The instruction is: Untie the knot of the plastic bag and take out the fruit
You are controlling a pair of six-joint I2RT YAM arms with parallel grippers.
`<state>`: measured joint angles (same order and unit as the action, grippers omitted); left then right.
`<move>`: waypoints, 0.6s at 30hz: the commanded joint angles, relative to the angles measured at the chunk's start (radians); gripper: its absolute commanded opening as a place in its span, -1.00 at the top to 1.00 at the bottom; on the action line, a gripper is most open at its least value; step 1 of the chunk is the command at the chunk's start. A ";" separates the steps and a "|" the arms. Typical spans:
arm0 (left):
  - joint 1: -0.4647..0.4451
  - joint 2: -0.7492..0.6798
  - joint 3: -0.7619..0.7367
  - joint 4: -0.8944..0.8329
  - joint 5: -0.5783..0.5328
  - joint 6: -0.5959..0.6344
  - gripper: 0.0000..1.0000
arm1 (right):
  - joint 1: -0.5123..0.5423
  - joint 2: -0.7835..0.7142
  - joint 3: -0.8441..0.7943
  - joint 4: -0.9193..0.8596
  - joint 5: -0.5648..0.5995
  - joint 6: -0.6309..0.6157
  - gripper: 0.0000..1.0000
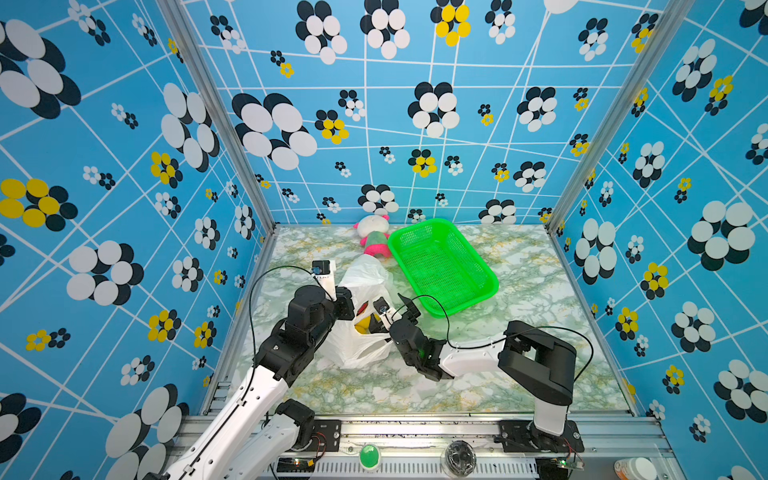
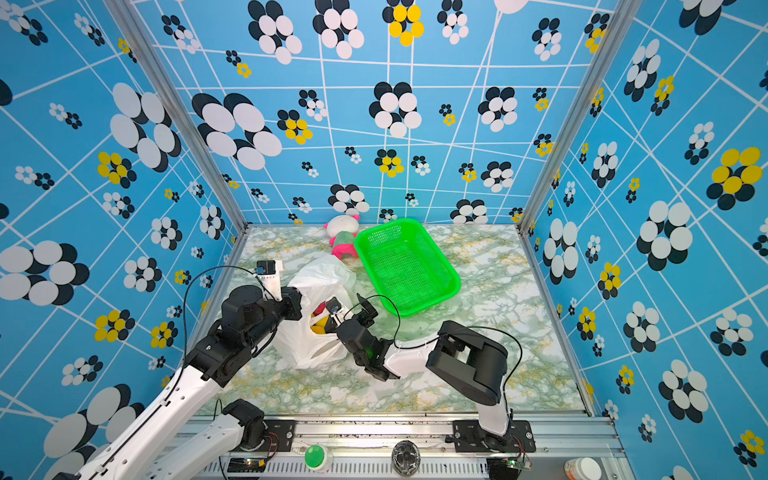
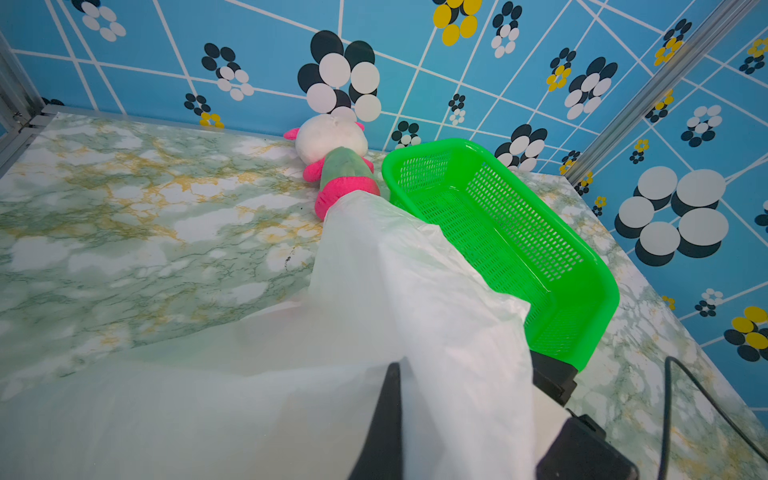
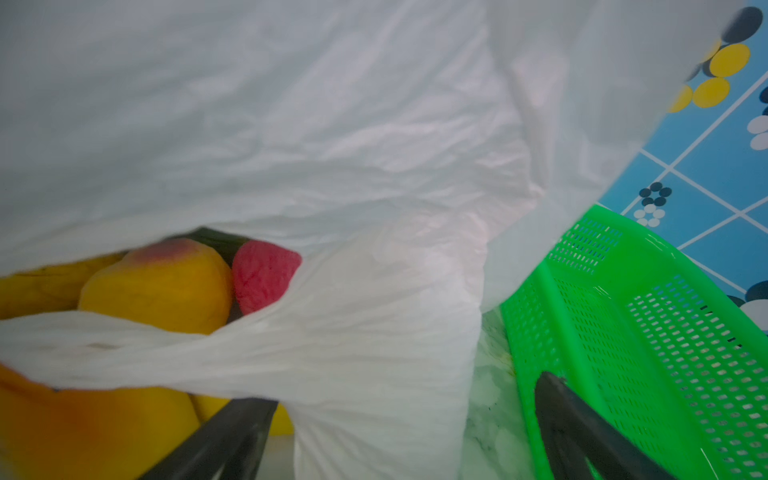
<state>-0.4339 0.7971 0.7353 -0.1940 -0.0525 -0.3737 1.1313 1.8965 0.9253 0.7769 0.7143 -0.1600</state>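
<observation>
Your left gripper [image 3: 392,386] is clamped on a fold of the thin, crinkly, translucent white plastic bag [image 1: 360,274], lifting its upper wall. That lift is what makes the mouth gape, so do not let go there.

The bag lies on the green-and-white marbled tabletop [image 1: 519,291], at about seven o'clock from the bright green mesh plastic basket [image 1: 440,266] and just clear of its left side. A white, pink and green plush doll [image 1: 372,232] lies at twelve o'clock from the bag.

No knot shows in any view. One white handle strap [image 4: 124,353] runs loose across the opening, so I judge the untying done and the fruit-picking in hand.

Your right gripper [image 4: 401,392] is spread wide and grips nothing. In the right wrist view, one finger is by the fruit at the mouth, the other is over the basket side, and the bag's wall lies between them.

Closing now would most likely pinch film, not fruit. Shift the whole gripper toward nine o'clock first, until both fingers are inside the mouth.

The small toy fruits [image 4: 158,286] are inside the bag:
- A yellow one with a red blush sits nearest.
- A pinkish-red one is just beside it.
- Orange and yellow ones lie below the strap.

Take the blushed yellow one, as it is the least covered. Go over the strap, straddle the fruit's widest part, close gently and lift straight out. If film drags along, pause and raise the left side.
</observation>
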 commanded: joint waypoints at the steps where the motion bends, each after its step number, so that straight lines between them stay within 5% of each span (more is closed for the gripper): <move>1: 0.003 -0.005 0.006 0.007 0.005 0.012 1.00 | 0.004 -0.030 -0.029 0.147 0.056 -0.022 -0.98; 9: 0.003 0.000 0.007 0.001 -0.011 0.014 1.00 | 0.004 -0.194 -0.318 0.479 0.050 0.004 -0.86; 18: 0.004 -0.005 0.010 -0.010 -0.023 0.014 1.00 | 0.004 -0.255 -0.476 0.587 0.094 0.001 -0.59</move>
<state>-0.4339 0.7975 0.7353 -0.1959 -0.0570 -0.3737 1.1320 1.6653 0.4820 1.2793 0.7773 -0.1650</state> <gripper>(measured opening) 0.042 0.797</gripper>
